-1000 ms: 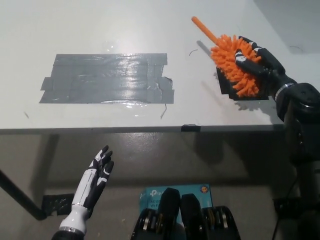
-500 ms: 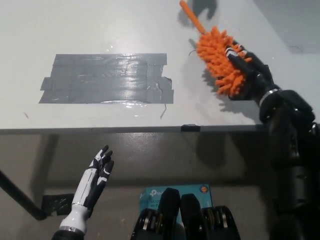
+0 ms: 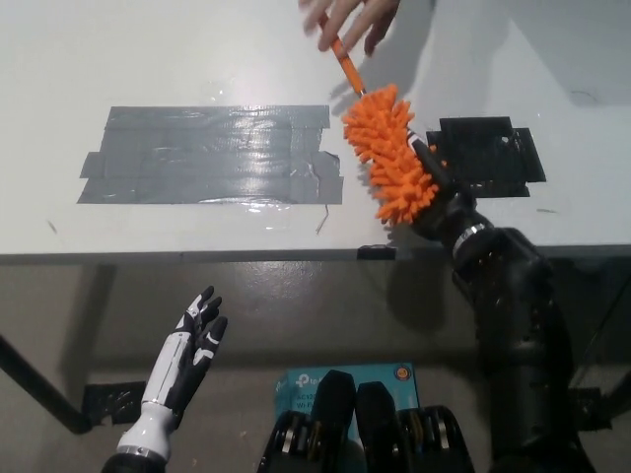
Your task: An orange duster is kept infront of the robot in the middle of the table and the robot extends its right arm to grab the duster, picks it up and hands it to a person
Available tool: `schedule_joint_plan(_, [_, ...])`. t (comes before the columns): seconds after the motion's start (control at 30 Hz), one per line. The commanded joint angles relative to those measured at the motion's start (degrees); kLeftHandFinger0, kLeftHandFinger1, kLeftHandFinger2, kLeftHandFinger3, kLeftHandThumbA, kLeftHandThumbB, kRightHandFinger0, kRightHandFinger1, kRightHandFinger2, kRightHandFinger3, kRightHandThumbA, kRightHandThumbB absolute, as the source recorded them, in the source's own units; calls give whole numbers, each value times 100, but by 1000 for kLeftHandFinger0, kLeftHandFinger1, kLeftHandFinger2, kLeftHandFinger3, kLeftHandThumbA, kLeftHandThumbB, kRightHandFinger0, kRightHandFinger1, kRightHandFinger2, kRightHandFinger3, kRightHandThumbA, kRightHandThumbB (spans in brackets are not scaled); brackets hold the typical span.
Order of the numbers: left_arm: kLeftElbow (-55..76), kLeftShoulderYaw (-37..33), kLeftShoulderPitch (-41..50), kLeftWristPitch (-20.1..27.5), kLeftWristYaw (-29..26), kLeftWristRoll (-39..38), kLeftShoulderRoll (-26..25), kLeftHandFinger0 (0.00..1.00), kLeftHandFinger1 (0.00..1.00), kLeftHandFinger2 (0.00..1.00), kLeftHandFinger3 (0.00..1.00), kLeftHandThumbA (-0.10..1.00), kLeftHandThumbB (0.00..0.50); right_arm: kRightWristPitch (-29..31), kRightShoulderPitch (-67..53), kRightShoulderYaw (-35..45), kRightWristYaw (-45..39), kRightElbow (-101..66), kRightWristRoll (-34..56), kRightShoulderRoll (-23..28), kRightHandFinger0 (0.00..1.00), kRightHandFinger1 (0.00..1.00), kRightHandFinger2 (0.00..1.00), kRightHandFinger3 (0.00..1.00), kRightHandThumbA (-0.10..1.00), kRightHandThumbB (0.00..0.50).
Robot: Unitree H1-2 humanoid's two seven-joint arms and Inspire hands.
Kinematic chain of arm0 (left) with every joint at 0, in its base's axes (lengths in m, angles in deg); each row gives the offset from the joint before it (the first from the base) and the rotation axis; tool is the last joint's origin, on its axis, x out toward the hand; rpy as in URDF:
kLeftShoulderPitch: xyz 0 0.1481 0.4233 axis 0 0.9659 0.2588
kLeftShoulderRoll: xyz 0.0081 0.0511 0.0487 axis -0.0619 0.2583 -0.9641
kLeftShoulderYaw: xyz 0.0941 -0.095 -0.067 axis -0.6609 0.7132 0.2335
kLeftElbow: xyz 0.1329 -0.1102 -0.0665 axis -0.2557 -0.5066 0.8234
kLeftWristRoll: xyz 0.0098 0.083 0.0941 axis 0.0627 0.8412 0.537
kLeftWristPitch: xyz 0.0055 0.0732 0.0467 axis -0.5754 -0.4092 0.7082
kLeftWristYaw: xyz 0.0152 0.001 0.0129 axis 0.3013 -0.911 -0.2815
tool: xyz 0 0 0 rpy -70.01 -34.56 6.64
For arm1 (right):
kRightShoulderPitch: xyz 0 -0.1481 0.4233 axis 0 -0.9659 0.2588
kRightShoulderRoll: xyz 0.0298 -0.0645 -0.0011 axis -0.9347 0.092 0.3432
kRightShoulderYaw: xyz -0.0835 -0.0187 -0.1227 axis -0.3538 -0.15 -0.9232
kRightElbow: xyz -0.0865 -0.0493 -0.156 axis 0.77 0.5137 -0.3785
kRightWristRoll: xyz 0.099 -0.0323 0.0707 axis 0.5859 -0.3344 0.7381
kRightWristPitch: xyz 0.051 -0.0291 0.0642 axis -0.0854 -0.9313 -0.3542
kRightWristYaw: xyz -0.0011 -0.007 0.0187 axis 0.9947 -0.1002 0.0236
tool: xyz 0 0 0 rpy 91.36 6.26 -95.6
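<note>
Right hand [image 3: 439, 197], black, is mostly hidden behind the orange duster [image 3: 389, 163] but is closed on its fluffy head, holding it above the table [image 3: 197, 59] with the thin handle pointing away from the robot. A person's hand [image 3: 350, 18] at the top edge has fingers on the handle tip. Step in hand: the handover. Next move likely calls for the robot loosening its hold once the person has a firm grasp. Left hand [image 3: 187, 350], white, rests below the table edge, fingers spread, holding nothing.
</note>
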Motion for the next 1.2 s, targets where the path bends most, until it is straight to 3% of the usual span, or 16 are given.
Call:
schedule_joint_plan(0.0, [131,52,-89,123,-20,-28,-68,936,1000,1000,1000,863,104,-50,233,-6,-7,-71,900,-31,0,288,612,1000,-100,123])
schedule_joint_plan(0.4, [164,54,-107,60,21,-77,-79,917,1000,1000,1000,863,113,-50,208,-189,288,-145,1405,72,0,293,600,1000,-100,132])
schedule_joint_plan(0.43, [169,52,-113,36,27,-78,-82,914,1000,1000,1000,864,113,-50,203,-171,287,-161,1516,70,0,322,662,1000,-100,147])
schedule_joint_plan(0.47, [157,51,-120,56,24,-71,-86,905,1000,1000,1000,865,108,-50,175,-211,212,-202,1540,84,219,585,986,1000,-100,262])
schedule_joint_plan(0.5, [149,49,-124,71,21,-66,-89,903,1000,1000,1000,865,108,-50,153,-245,159,-233,1556,96,319,670,1000,1000,-100,233])
schedule_joint_plan(0.53, [144,49,-129,85,20,-64,-91,898,1000,1000,1000,863,101,-50,106,-348,-57,-267,1568,143,829,1000,1000,1000,172,391])
schedule_joint_plan(0.57, [153,48,-131,72,28,-66,-98,896,1000,1000,1000,862,101,-50,13,-617,-850,-216,1643,289,1000,1000,1000,1000,491,442])
schedule_joint_plan(0.6, [155,47,-131,69,30,-66,-100,895,1000,1000,1000,862,102,-50,-13,-696,-1055,-202,1674,331,1000,1000,1000,1000,499,452])
schedule_joint_plan(0.63, [149,41,-137,68,28,-59,-94,894,1000,1000,1000,864,105,-50,-52,-772,-1194,-244,1646,364,1000,1000,1000,1000,512,496])
schedule_joint_plan(1.03, [136,45,-160,69,15,-62,-79,880,1000,1000,1000,858,98,-2,-446,-1053,-1482,-803,1494,507,1000,1000,1000,1000,740,497])
schedule_joint_plan(1.07, [136,42,-156,67,16,-64,-74,879,1000,1000,1000,858,98,11,-490,-1080,-1478,-871,1463,523,1000,1000,1000,1000,741,497])
schedule_joint_plan(1.13, [154,31,-170,31,31,-63,-71,878,1000,1000,1000,861,103,132,-830,-1181,-1394,-1515,1310,585,1000,1000,1000,1000,612,498])
schedule_joint_plan(1.17, [153,32,-172,39,25,-58,-70,877,1000,1000,1000,861,105,252,-1026,-1267,-1345,-1920,1172,600,1000,1000,1000,1000,599,500])
